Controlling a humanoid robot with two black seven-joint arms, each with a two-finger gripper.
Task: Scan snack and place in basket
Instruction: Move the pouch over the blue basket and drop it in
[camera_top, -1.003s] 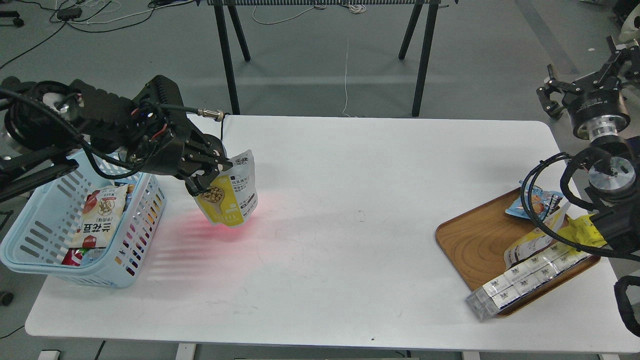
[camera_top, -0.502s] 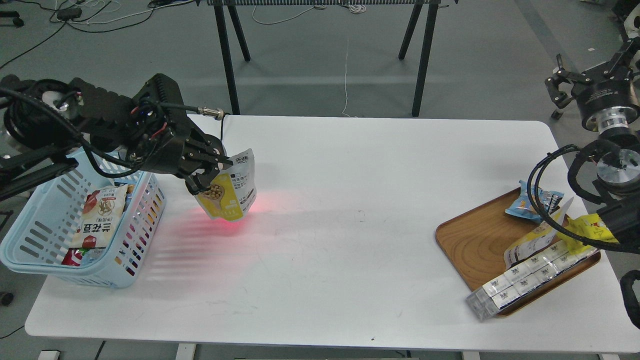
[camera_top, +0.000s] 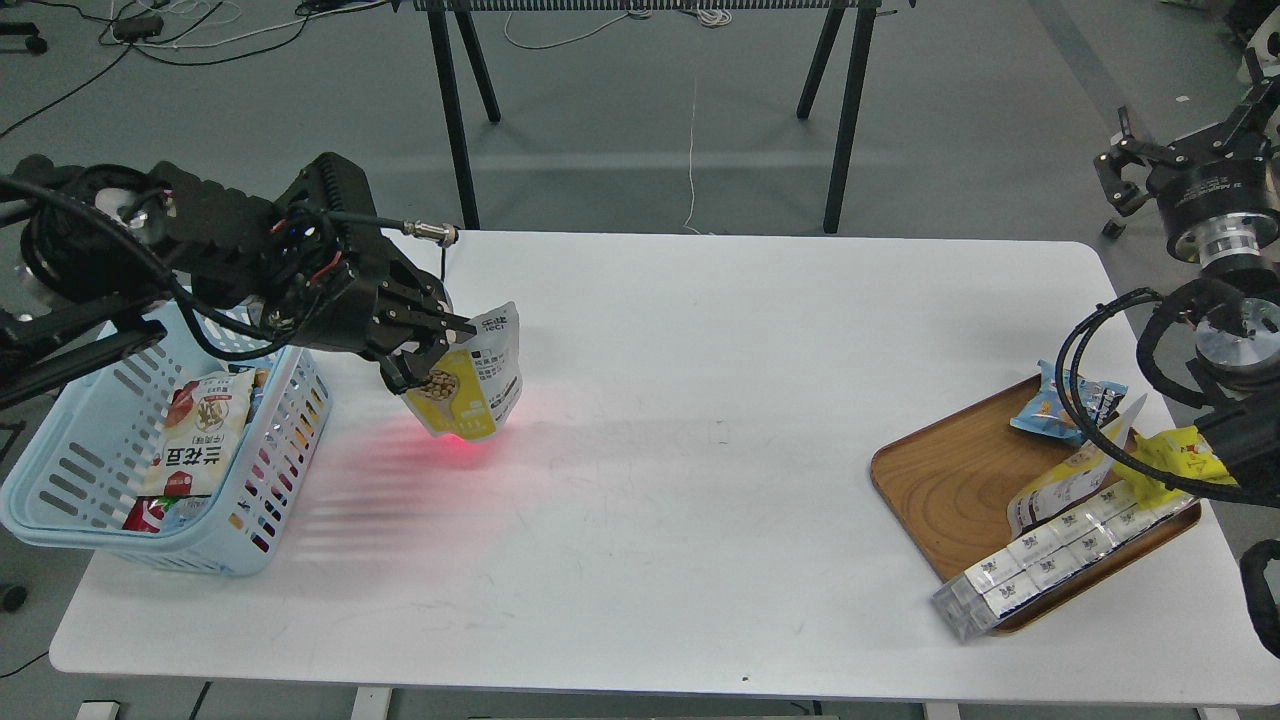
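My left gripper (camera_top: 432, 352) is shut on the snack (camera_top: 472, 385), a small pouch with a yellow front, a round picture of tan nuts and white text. The pouch hangs tilted just above the white table, a little right of the basket (camera_top: 285, 450). A red glow (camera_top: 450, 447) lies on the table under the pouch. The light blue slotted basket stands at the table's left edge, under my left arm. My right gripper (camera_top: 1185, 150) is raised beyond the table's far right corner, its fingers spread and empty.
Several snack packs (camera_top: 200, 440) lie in the basket. A brown wooden tray (camera_top: 950, 480) at the right holds a small blue packet (camera_top: 1060, 405), a bright yellow pack (camera_top: 1170, 465) and a row of white cartons (camera_top: 1050, 560) that overhangs its front edge. Black stand legs (camera_top: 455, 110) rise behind the table.
My left gripper has shifted the pouch slightly to the right and tilted it more; the red glow stayed in about the same place. My right gripper rose and moved right a second ago, then stayed still.
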